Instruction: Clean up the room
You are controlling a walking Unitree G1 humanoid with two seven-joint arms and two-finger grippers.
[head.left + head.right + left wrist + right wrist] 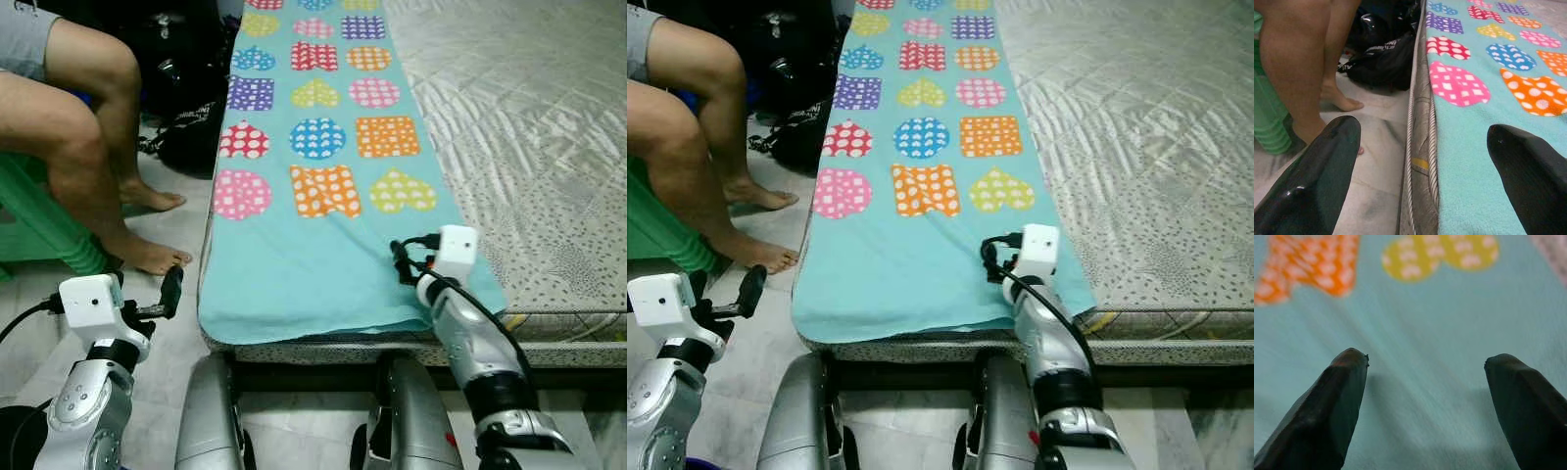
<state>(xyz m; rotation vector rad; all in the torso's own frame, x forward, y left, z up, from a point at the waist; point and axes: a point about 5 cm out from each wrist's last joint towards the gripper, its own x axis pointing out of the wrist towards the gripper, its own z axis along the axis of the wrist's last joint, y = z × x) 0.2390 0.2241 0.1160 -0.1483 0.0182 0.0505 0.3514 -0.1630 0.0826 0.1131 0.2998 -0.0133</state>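
A teal blanket [313,245] printed with coloured dotted hearts, circles and squares lies lengthwise along the left side of a mattress [549,147]. Its near hem hangs just over the mattress's front edge. My right gripper [400,260] hovers low over the blanket's near right part, open, with bare teal fabric between its fingertips [1349,363]. My left gripper [170,290] is out beside the mattress's near left corner, above the floor. It is open too, and in the left wrist view its fingers [1337,147] straddle the mattress side and blanket edge [1449,147].
A person's bare legs [88,147] and feet rest on the tiled floor at left, beside a green plastic stool [39,225]. Black bags [191,108] lie on the floor against the mattress side. The mattress's quilted grey surface stretches off to the right.
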